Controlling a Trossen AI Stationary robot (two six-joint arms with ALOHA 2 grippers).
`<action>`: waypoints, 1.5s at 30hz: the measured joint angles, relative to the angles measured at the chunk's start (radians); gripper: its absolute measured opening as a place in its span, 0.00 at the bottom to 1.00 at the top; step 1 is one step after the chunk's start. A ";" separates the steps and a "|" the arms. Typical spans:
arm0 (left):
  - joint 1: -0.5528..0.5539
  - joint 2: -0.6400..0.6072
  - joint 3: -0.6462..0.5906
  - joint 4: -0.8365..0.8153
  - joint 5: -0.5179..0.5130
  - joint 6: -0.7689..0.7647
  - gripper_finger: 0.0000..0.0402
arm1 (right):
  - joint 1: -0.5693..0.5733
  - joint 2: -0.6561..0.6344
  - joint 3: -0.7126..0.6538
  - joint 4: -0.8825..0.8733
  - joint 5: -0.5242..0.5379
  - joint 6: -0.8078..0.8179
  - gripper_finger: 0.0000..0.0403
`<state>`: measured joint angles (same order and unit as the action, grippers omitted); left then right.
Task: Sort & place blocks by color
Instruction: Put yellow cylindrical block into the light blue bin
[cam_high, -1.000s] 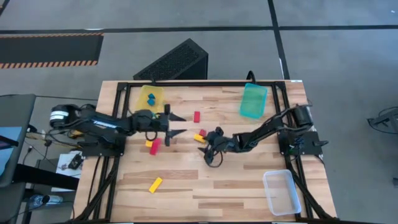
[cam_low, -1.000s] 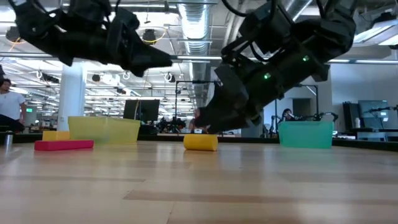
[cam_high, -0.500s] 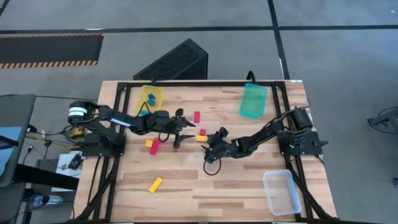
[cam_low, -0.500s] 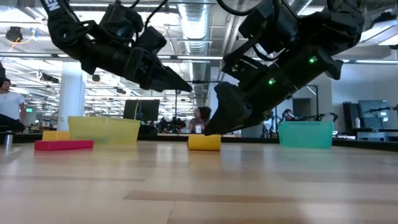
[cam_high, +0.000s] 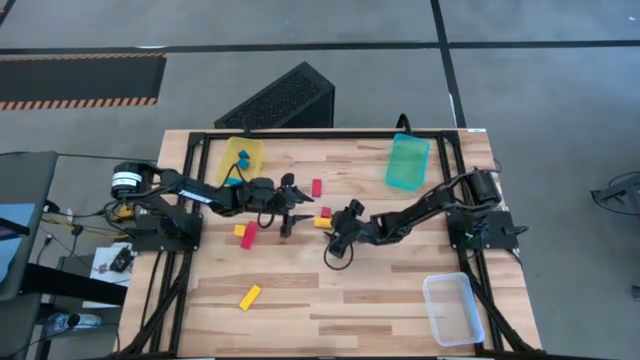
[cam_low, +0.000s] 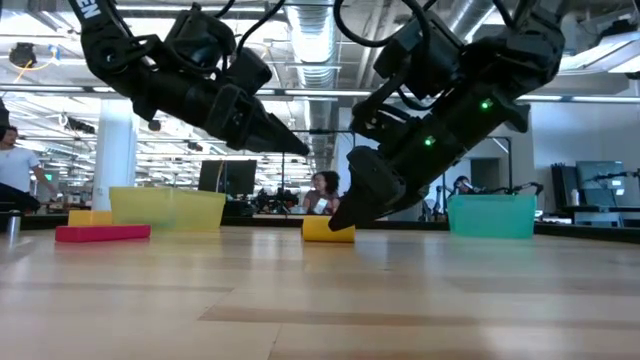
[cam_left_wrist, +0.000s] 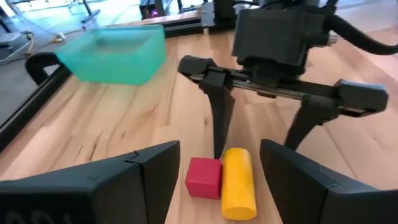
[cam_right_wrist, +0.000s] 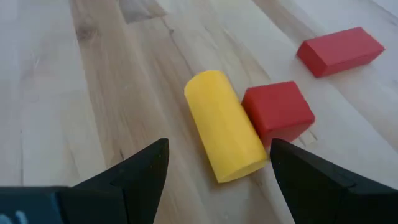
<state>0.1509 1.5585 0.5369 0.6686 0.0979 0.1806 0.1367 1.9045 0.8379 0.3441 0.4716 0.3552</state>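
Both hands gape wide and empty over the yellow block (cam_right_wrist: 224, 123), red cube (cam_right_wrist: 278, 111) touching it. Right hand (cam_right_wrist: 217, 180) straddles its length; left hand (cam_left_wrist: 217, 186) faces opposite.

Legible markings: none confirmed on the blocks, trays or tabletop in any view. White lettering shows on the upper link of the left arm (cam_low: 95, 12) in the low view, cut by the frame edge and unreadable.
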 joint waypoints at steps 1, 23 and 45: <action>0.000 0.000 0.000 -0.003 -0.002 0.000 0.53 | -0.002 0.000 0.000 -0.001 0.000 0.000 0.75; 0.000 -0.001 0.081 -0.119 -0.106 -0.021 0.53 | -0.001 -0.001 0.000 -0.004 -0.003 0.003 0.50; 0.000 -0.001 0.099 -0.331 -0.006 0.095 0.53 | 0.067 -0.066 0.004 -0.085 0.023 -0.013 0.05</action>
<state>0.1509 1.5574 0.6361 0.3375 0.0920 0.2752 0.2040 1.8384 0.8420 0.2594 0.4948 0.3425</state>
